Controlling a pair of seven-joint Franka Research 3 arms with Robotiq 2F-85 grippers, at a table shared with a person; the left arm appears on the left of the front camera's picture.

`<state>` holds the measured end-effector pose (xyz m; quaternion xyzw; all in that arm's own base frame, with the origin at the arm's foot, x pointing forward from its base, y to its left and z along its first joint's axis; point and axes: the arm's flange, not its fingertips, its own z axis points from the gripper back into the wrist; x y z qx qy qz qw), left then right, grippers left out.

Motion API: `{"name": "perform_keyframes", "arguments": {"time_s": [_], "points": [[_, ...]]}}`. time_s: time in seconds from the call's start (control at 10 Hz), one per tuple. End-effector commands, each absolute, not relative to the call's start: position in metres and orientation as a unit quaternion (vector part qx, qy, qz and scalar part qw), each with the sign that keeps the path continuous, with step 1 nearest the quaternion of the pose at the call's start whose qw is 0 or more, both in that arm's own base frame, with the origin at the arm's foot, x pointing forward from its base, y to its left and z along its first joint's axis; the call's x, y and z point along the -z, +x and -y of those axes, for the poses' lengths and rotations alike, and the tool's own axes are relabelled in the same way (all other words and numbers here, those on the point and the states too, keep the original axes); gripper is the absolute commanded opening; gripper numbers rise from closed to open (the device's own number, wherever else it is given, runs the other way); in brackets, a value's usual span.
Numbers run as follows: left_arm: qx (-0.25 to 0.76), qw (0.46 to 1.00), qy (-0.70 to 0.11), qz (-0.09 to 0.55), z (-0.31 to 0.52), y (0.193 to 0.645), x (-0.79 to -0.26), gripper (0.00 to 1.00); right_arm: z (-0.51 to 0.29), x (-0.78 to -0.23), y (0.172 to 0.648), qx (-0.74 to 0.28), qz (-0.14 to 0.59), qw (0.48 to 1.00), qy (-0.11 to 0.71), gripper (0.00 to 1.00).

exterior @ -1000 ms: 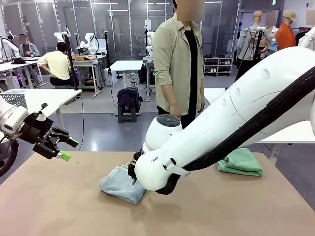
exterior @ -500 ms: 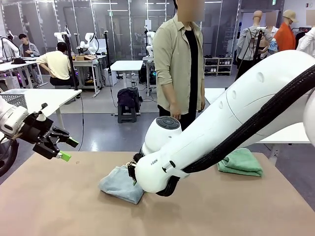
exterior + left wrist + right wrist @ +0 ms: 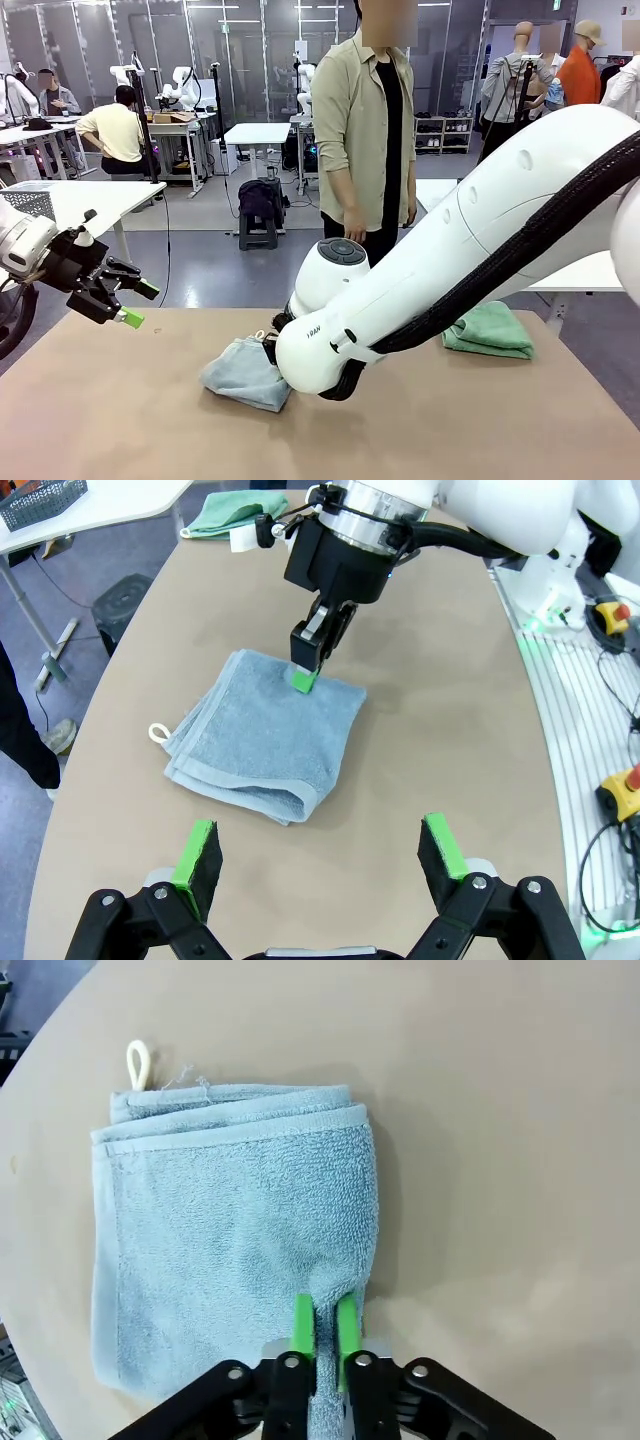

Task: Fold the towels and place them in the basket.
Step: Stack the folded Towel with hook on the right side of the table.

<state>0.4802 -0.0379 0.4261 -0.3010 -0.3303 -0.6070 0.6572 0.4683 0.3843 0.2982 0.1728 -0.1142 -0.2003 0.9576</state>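
Near the middle of the counter (image 3: 120, 420) the folded pale blue towel (image 3: 230, 1250) lies flat, its white loop (image 3: 138, 1063) poking out at one corner. Reaching across, the right arm's fingers (image 3: 322, 1328) are clenched on a fold at the towel's edge. Off to the left, the left arm's fingers (image 3: 318, 858) hang released above the counter. A mint green towel (image 3: 490, 330) sits folded well apart, toward the far right edge.

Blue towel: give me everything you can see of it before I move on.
The blue towel is pale terry cloth, folded into a layered rectangle with hemmed edges and a small white loop at one corner. It lies flat on the tan table. The right end effector is shut, its green pads pinching one edge.
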Motion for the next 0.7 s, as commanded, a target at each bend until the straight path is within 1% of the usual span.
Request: {"name": "perform_keyframes", "arguments": {"time_s": [0.0,0.2,0.3,0.4,0.6], "points": [[0.609,0.657,-0.3,0.329,0.0376,0.4802,-0.4271,1.0,-0.3909,-0.2936,0.4669,0.207,0.131,0.954,0.172,0.0],[0.609,0.657,-0.3,0.329,0.0376,0.4802,-0.4271,1.0,-0.3904,-0.2924,0.4669,0.203,0.125,0.956,0.171,0.0],[0.609,0.657,-0.3,0.329,0.0376,0.4802,-0.4271,1.0,-0.3899,-0.2939,0.4673,0.207,0.138,0.953,0.172,0.0],[0.609,0.657,-0.3,0.329,0.0376,0.4802,-0.4271,1.0,-0.3843,-0.2972,0.4681,0.2,0.114,0.958,0.172,0.0],[0.609,0.657,-0.3,0.329,0.0376,0.4802,-0.4271,1.0,-0.3843,-0.2972,0.4681,0.2,0.114,0.958,0.172,0.0]]}}
